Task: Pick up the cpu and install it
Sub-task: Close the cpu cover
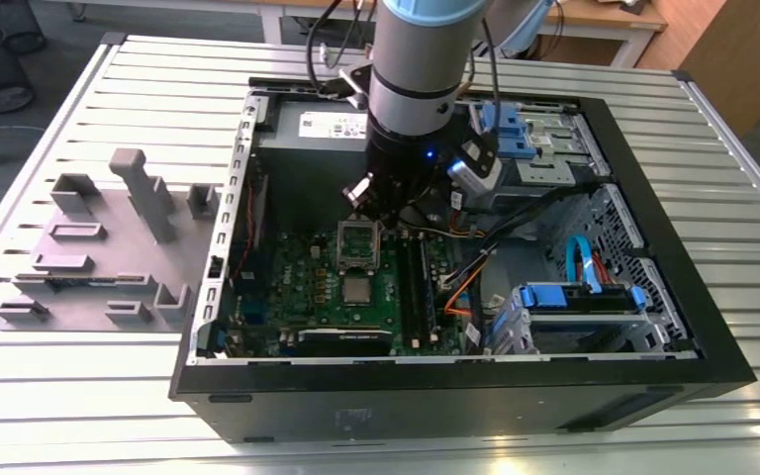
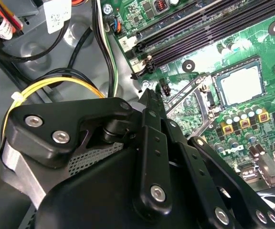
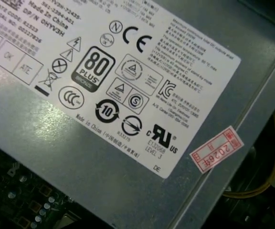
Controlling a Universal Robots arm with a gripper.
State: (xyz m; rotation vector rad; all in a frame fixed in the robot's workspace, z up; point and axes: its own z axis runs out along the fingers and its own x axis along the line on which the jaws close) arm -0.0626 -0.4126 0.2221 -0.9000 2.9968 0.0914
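Silvery cpu (image 1: 359, 288) sits in the motherboard (image 1: 304, 287) socket, at 6 o'clock from the gripper (image 1: 377, 208); can't tell its opening.

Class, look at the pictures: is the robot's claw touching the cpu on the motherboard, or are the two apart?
Apart. In the second wrist view the cpu lies flat in its socket on the green motherboard, with bare board between it and the black claw linkage nearer the camera.
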